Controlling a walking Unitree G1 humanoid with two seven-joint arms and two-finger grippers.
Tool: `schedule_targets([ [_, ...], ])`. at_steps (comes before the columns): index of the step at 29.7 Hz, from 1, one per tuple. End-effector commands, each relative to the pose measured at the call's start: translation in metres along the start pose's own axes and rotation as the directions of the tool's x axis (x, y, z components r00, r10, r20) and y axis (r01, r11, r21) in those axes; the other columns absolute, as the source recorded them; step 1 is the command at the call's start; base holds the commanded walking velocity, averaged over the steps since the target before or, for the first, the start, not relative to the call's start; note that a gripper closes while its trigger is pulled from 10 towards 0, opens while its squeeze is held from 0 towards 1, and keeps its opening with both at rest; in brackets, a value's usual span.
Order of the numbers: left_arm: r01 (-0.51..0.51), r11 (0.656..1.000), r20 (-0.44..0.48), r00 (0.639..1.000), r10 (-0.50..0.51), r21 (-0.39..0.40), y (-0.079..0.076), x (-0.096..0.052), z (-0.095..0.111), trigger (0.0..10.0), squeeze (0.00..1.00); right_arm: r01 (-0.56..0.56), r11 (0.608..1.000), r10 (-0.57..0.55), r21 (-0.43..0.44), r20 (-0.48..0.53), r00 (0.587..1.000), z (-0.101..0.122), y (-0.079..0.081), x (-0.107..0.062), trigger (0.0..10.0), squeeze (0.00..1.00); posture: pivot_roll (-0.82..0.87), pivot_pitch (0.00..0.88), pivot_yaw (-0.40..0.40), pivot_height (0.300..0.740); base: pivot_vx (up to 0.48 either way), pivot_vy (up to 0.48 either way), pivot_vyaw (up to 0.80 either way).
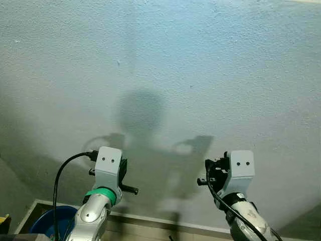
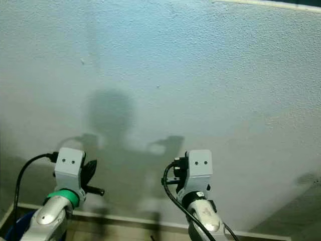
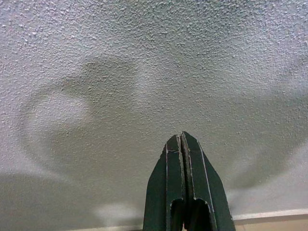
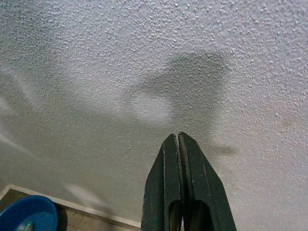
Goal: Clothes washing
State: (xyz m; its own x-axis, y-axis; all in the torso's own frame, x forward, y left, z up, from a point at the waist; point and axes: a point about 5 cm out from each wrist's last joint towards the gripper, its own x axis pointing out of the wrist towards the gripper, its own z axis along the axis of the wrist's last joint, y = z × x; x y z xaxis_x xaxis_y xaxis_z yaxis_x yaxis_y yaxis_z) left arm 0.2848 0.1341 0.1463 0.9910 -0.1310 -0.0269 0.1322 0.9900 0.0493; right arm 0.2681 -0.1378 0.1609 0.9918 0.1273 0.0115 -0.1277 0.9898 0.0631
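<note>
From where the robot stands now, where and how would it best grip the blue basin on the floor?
Grip the blue basin by its upper rim, coming from above: it sits open side up by the wall's foot, low to the robot's left. The left hand is nearer and shut, so it must open first.

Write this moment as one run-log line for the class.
facing: textured white wall | left gripper: shut, empty, raised toward wall | right gripper: shut, empty, raised toward wall | blue basin: on floor by baseboard, lower left

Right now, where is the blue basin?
The blue basin sits on the floor at the foot of the white wall, low on the robot's left beside its left arm; the right wrist view also catches it.
</note>
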Motion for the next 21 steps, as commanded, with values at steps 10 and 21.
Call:
schedule_targets([
  [10, 0.026, 1.0, 0.005, 1.0, -0.026, -0.006, -0.0049, 0.0005, 0.0016, 10.0, 0.0, -0.002, 1.0, 0.002, -0.012, -0.017, 1.0, -0.0026, -0.0002, -0.0003, 10.0, 0.0, -0.05, 0.063, 0.033, 0.74, 0.0, -0.463, 0.0],
  [21, 0.054, 0.995, 0.039, 0.998, -0.051, -0.083, -0.0043, -0.0057, 0.0079, 10.0, 0.0, -0.009, 1.0, 0.009, -0.01, -0.025, 1.0, -0.0035, 0.0005, -0.0017, 10.0, 0.0, -0.04, 0.058, 0.019, 0.74, 0.0, 0.0, 0.0],
])
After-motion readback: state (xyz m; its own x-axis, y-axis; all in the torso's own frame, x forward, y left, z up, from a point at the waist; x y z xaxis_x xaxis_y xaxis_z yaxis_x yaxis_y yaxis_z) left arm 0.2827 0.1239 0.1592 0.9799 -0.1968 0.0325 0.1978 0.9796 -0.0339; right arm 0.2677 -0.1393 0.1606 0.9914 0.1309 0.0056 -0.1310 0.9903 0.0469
